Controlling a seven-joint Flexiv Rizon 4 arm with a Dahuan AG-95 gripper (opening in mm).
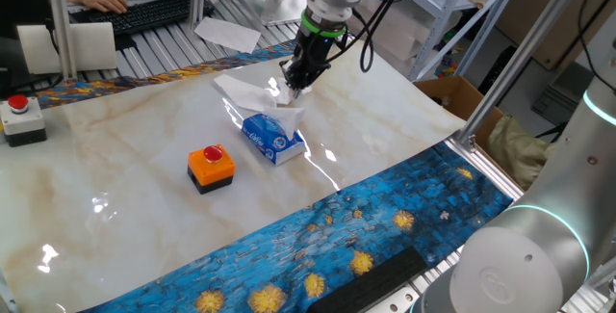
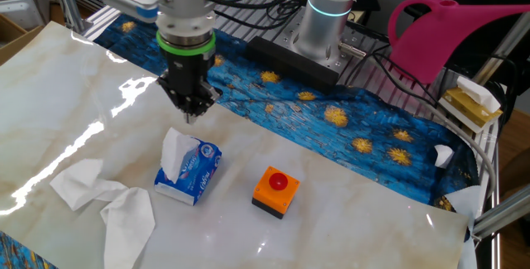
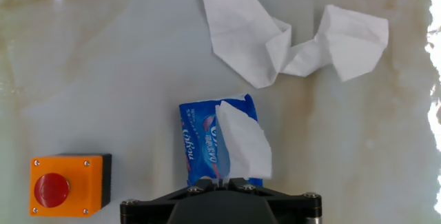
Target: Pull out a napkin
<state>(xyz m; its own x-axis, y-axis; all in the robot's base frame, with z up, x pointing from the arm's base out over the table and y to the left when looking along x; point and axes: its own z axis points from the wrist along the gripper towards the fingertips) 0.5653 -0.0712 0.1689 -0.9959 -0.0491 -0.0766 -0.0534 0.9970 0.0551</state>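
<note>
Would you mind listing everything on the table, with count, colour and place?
Napkin: one, white, sticking up from the top of the tissue pack.
Tissue pack: one, blue with white print, lying mid-table.
Loose tissues: crumpled white sheets, number unclear, on the marble beside the pack.
Button box: one, orange with a red button, beside the pack.
Second button box: one, grey with a red button, at the table edge.
Table: one, marble-patterned top, blue flowered cloth along its edges.
Hand: one, black fingers, above the pack, holding nothing; jaws appear closed.
</note>
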